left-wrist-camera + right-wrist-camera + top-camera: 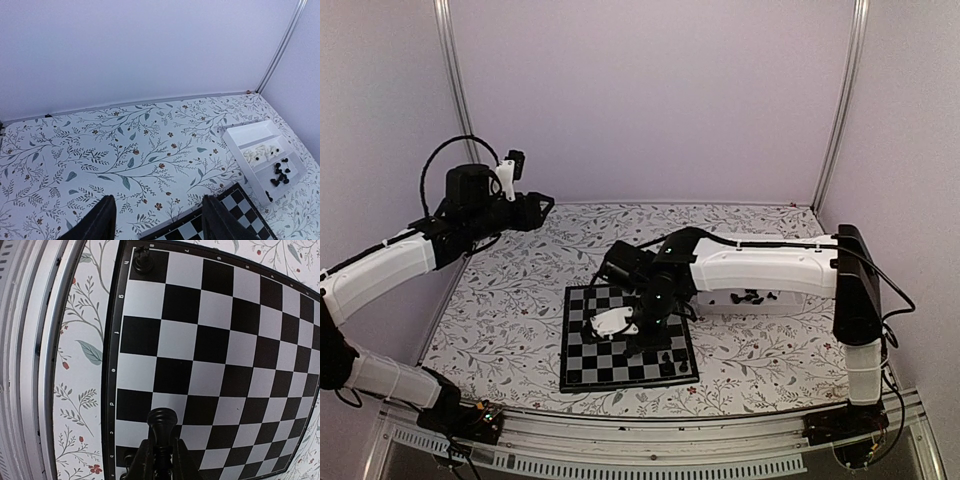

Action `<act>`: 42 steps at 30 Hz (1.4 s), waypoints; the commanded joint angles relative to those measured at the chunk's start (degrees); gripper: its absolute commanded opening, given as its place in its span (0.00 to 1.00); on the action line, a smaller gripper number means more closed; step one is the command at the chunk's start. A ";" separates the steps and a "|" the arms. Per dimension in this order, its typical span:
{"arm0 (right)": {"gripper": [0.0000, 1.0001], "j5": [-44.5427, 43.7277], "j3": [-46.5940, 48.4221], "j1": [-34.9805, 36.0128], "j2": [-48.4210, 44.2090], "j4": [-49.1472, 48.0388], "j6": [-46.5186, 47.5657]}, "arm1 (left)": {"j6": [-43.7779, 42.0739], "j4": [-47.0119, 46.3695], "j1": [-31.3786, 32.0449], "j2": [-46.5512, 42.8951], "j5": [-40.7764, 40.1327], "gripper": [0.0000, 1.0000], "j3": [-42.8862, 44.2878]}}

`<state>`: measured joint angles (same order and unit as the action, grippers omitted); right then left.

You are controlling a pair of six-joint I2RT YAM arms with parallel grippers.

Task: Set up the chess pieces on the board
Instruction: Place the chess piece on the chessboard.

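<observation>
Right gripper (160,455) pinches a black chess piece (162,421) (upright) at lower centre, above the board (225,340); left gripper (159,217) gapes wide, empty, at frame bottom.

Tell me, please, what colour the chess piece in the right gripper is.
Black; the chess piece shows best in the right wrist view.

Floral table cover (520,300), white tray (251,135)

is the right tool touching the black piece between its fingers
Touching: right wrist view shows the right tool clamped on the black piece, a finger against each side.
</observation>
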<state>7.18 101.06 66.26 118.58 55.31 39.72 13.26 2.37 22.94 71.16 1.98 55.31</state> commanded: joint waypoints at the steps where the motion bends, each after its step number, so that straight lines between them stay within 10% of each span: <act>1: 0.06 -1.79 4.89 2.00 4.02 3.78 0.29 | -0.39 -0.41 -0.44 -0.81 0.70 0.60 -0.91; 42: 0.27 -2.42 8.99 5.54 10.83 5.93 -0.53 | 1.09 -0.53 -0.68 -1.24 3.95 0.60 -1.43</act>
<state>4.75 108.79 71.26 127.98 60.45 39.62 13.78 2.44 22.81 69.76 5.17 54.57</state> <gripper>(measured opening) 0.294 0.603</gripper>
